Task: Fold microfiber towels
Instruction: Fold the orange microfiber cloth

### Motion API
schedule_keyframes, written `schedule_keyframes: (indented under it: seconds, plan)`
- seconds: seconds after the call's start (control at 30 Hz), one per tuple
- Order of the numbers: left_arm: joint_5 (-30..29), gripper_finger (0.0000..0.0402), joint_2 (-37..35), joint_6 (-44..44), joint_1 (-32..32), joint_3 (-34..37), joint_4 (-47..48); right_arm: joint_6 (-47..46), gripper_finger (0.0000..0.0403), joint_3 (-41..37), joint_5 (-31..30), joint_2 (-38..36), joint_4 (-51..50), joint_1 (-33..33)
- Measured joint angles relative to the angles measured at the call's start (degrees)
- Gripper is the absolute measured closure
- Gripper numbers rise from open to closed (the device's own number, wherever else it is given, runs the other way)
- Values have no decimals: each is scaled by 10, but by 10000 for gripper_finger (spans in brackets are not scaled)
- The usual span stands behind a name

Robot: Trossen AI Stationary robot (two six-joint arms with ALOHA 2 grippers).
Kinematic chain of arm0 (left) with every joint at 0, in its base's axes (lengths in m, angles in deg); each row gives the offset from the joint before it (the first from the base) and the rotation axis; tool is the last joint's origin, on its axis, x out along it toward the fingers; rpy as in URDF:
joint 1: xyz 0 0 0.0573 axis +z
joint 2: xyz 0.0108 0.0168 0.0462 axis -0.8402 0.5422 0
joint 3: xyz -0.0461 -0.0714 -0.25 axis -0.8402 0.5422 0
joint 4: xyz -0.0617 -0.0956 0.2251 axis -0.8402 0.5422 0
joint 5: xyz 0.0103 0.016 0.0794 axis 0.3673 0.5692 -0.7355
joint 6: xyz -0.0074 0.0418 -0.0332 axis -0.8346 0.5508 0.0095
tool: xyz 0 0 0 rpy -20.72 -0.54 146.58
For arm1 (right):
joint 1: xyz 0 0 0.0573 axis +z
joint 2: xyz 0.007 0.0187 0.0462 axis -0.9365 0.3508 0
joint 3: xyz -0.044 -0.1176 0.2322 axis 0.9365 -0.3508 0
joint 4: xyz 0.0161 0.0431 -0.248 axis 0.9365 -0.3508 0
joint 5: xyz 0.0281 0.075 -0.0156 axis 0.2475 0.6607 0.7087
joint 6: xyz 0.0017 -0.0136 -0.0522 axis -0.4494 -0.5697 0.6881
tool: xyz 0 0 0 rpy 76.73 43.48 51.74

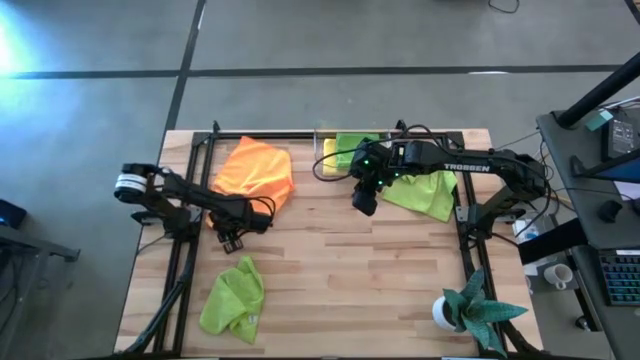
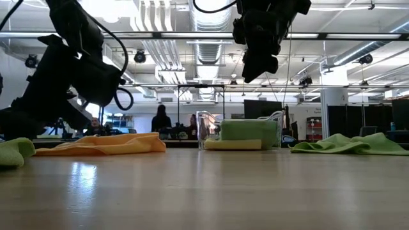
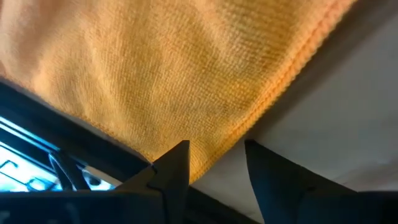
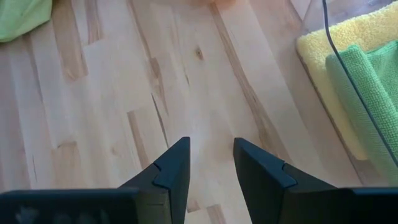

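An orange towel [image 1: 252, 170] lies spread and rumpled on the table's far left part. My left gripper [image 1: 232, 240] stands open just near of it, low over the wood. In the left wrist view the towel's hemmed corner [image 3: 205, 155] lies right at the fingers. A crumpled lime green towel [image 1: 235, 298] lies at the near left, and another [image 1: 425, 192] at the right. My right gripper [image 1: 363, 200] hangs open high above the bare middle of the table [image 4: 211, 118], with nothing between its fingers. My left gripper stands open at the orange towel's corner [image 3: 198, 167], slanting down from the table's left side. One finger [image 3: 177, 165] is right against the hem; whether it touches the cloth I cannot tell. The towel lies rumpled on the table.
A clear bin [image 1: 340, 155] at the far middle holds a folded yellow towel [image 4: 336, 46] and a folded green one [image 4: 373, 74]. A teal plant in a white pot [image 1: 470, 308] stands at the near right corner. Black frame rails run along both table sides.
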Motion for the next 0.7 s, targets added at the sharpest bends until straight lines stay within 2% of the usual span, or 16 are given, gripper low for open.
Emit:
schedule_keyframes:
  seconds: [0.1,0.2,0.37,0.43,0.57,0.7]
  plan:
    - [-4,257,19,7,0,-1,-1,0,282,0,0,0,0,0]
    - [-5,280,28,28,0,-5,-2,4,282,0,0,0,0,0]
    - [-14,361,24,81,-1,-8,-15,5,282,0,0,0,1,0]
    - [-47,390,21,104,-1,-11,-23,5,282,0,0,0,1,0]
    - [-67,395,13,125,1,-27,-31,10,282,0,0,0,2,0]
    - [-43,400,-3,161,0,-77,-46,31,282,0,14,0,5,1]
